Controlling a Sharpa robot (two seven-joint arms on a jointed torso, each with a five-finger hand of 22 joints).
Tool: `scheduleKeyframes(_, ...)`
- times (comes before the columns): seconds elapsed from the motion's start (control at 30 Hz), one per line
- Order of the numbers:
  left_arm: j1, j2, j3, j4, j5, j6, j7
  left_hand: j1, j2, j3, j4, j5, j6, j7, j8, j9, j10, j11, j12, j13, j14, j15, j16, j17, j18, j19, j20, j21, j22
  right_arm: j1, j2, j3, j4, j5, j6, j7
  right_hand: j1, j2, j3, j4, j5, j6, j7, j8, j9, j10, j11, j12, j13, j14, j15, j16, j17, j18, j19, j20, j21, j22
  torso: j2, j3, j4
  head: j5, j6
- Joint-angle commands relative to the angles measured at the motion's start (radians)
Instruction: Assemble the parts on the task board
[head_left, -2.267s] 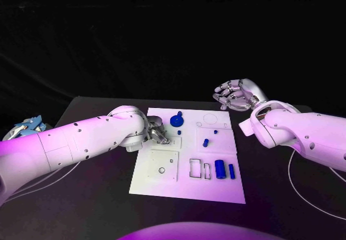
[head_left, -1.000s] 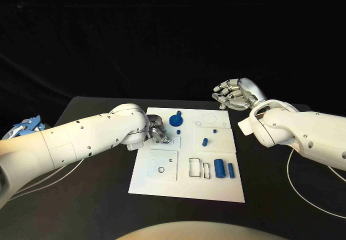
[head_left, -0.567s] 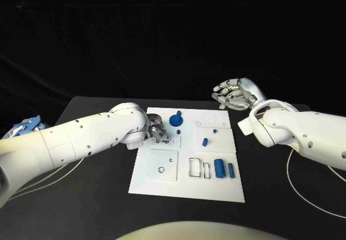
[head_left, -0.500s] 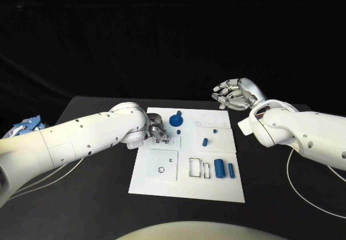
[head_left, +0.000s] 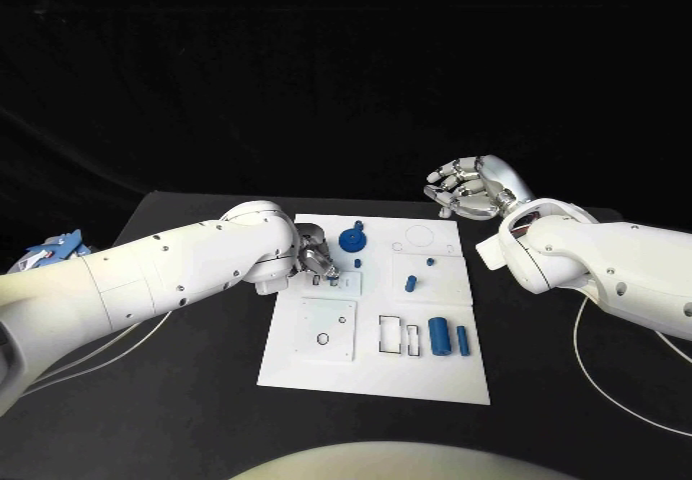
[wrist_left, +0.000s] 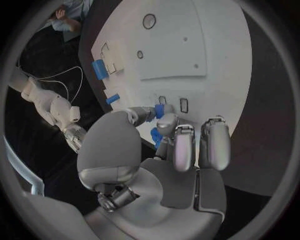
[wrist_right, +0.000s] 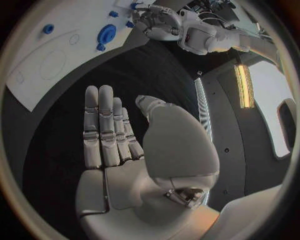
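The white task board (head_left: 375, 370) lies mid-table. My left hand (head_left: 317, 262) hovers over its far left part, fingers curled. Its thumb and a fingertip (wrist_left: 167, 122) close in beside a small blue part (head_left: 356, 265) (wrist_left: 159, 110); whether they grip it is unclear. A blue gear-like disc (head_left: 353, 240) (wrist_right: 107, 34) sits just beyond. Two small blue pieces (head_left: 411, 283) lie mid-board, and two blue blocks (head_left: 440, 337) (wrist_left: 100, 67) stand near the right edge. My right hand (head_left: 473, 190) (wrist_right: 125, 145) is raised past the board's far right corner, fingers straight, holding nothing.
Two small rectangular slots (wrist_left: 183, 105) lie on the board just past my left fingertips. A blue and white object (head_left: 51, 250) sits at the table's left edge. Thin cables (head_left: 584, 330) hang by my right arm.
My left hand has shifted slightly toward the board's far edge; the small blue part beside it stays where it was. The right hand has not moved.
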Motion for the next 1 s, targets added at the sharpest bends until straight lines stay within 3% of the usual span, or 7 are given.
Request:
scheduleKeyframes(0.03, 0.001, 0.007, -0.001, -0.010, 0.006, 0.014, -0.013, 0.008, 0.015, 0.159, -0.163, -0.002, -0.009, 0.000, 0.000, 0.001, -0.008, 0.002, -0.004, -0.001, 0.089, 0.007, -0.003, 0.204, -0.002, -0.006, 0.004, -0.003, 0.000, 0.000, 0.001, 0.000, 0.000, -0.002, 0.012, -0.001, -0.005, -0.007, -0.004, -0.003, 0.006, -0.006, 0.003, 0.006, -0.001, -0.005, 0.004, -0.004, -0.001, 0.000, 0.007, -0.005, 0.001, 0.010, 0.001, 0.007, -0.006, -0.001, 0.000, -0.0001, -0.0001, 0.000, -0.001)
scheduleKeyframes(0.6, 0.005, 0.034, -0.001, -0.050, 0.008, 0.026, -0.025, 0.011, 0.021, 0.146, -0.162, -0.010, -0.011, 0.001, -0.002, 0.001, -0.008, 0.002, -0.002, 0.000, 0.089, 0.008, -0.002, 0.204, -0.003, -0.005, 0.005, -0.003, 0.002, 0.000, 0.000, 0.000, 0.002, -0.002, 0.013, -0.003, -0.005, -0.007, -0.004, -0.003, 0.006, -0.006, 0.003, 0.006, -0.001, -0.005, 0.004, -0.004, -0.001, 0.000, 0.007, -0.005, 0.001, 0.010, 0.001, 0.007, -0.006, -0.001, -0.001, -0.0007, -0.0002, 0.002, 0.000)
scheduleKeyframes(1.0, 0.005, 0.031, -0.001, -0.038, 0.008, 0.023, -0.015, 0.015, 0.024, 0.139, -0.163, -0.017, -0.012, 0.001, -0.003, 0.001, -0.009, 0.002, -0.001, -0.001, 0.089, 0.008, -0.003, 0.203, -0.002, -0.005, 0.006, -0.004, 0.000, 0.000, 0.000, 0.000, 0.002, -0.002, 0.014, -0.004, -0.005, -0.007, -0.004, -0.003, 0.006, -0.007, 0.003, 0.007, -0.001, -0.005, 0.004, -0.004, -0.003, 0.001, 0.007, -0.008, 0.002, 0.011, 0.001, 0.007, -0.007, -0.003, 0.000, -0.0010, -0.0010, 0.001, 0.002)
